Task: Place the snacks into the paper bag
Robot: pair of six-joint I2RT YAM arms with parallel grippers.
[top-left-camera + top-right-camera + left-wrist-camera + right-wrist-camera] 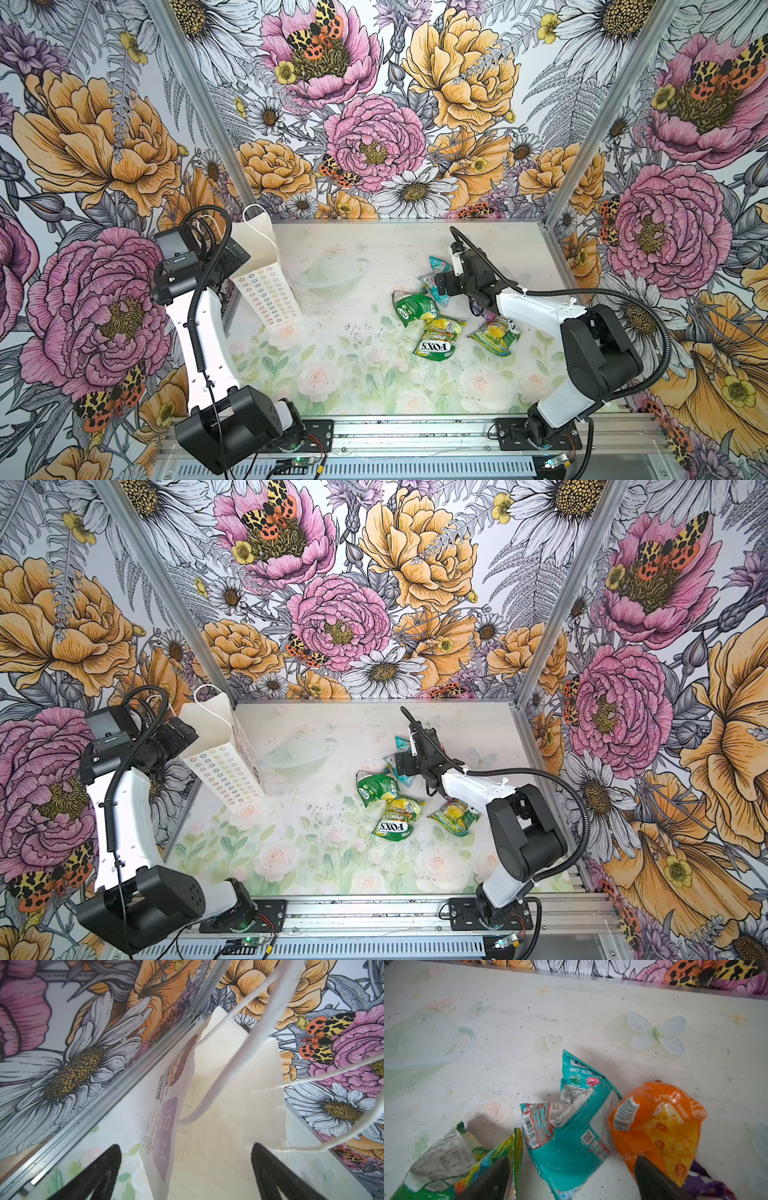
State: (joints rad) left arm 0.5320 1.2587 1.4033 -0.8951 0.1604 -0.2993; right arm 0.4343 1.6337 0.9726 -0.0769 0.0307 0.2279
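Note:
The white paper bag [266, 293] [226, 775] stands tilted at the table's back left, its string handles up. My left gripper [185, 1157] is open at the bag's mouth [228, 1105], one finger outside the printed wall and one over the inside. The snacks lie in a loose heap on the right: teal [437, 277] [571, 1136], green [414, 308] [444, 1163], a yellow-green "FOX'S" packet [438, 338], another yellow-green packet [496, 334], orange [660, 1126] and purple [704, 1184]. My right gripper [446, 286] [572, 1160] hangs open just above the teal packet, holding nothing.
The bag leans close to the left wall and its aluminium corner post [199, 124]. The flower-printed table mat [353, 374] runs to the metal front rail [415, 432], where both arm bases are bolted. The right arm's forearm [536, 309] covers part of the heap in both top views.

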